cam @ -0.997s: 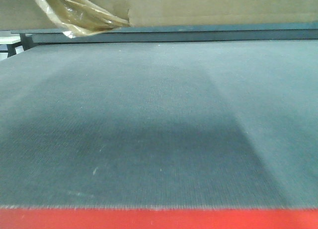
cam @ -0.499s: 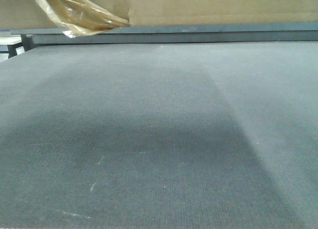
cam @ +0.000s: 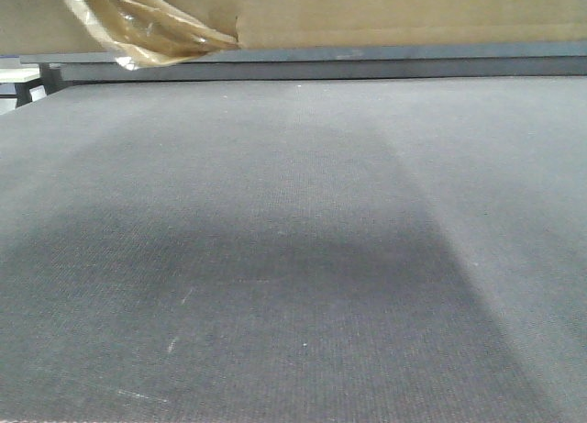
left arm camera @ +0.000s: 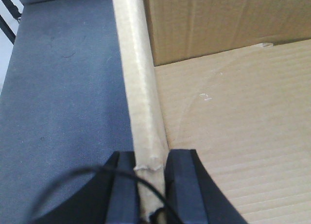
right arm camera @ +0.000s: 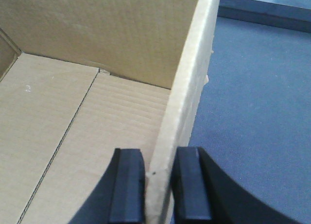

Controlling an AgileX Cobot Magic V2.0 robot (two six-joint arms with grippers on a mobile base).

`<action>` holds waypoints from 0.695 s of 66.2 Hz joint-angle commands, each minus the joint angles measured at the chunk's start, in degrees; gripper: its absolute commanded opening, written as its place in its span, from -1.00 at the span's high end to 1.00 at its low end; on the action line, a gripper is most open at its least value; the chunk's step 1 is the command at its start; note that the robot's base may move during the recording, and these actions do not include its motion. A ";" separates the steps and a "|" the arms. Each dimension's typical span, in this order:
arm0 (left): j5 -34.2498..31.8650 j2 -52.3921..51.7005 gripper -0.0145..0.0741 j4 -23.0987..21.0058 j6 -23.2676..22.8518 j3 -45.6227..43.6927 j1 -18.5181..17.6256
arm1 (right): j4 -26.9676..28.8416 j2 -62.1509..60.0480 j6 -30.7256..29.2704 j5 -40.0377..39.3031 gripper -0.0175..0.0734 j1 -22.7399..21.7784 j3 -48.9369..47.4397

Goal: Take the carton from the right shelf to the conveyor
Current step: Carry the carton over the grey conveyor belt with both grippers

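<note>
The carton is an open brown cardboard box. In the front view its underside [cam: 367, 15] fills the top edge, with a loose strip of clear tape [cam: 147, 28] hanging at the upper left, above the grey conveyor belt [cam: 293, 239]. My left gripper [left arm camera: 150, 178] is shut on the carton's left wall [left arm camera: 136, 78]. My right gripper [right arm camera: 158, 182] is shut on its right wall [right arm camera: 187, 88]. Both wrist views look down into the empty carton, with belt beside it.
A dark frame rail [cam: 321, 67] runs along the belt's far edge. A white surface and dark legs [cam: 23, 83] show at the far left beyond the belt.
The red strip at the belt's near edge has slid out of the front view and the belt looks closer. The carton stays at the top of the view.
</note>
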 commanded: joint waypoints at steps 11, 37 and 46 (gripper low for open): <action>-0.15 -0.41 0.71 4.95 0.51 -0.35 0.25 | -0.26 -1.25 -0.92 -1.66 0.74 0.08 -0.39; -0.44 -0.41 0.71 4.92 0.51 -0.35 0.25 | -0.26 -1.25 -0.92 -1.66 0.74 0.08 -0.39; -5.50 -0.41 0.71 3.40 0.51 -0.35 0.25 | -0.13 -1.25 -0.92 -1.74 0.74 0.08 -0.39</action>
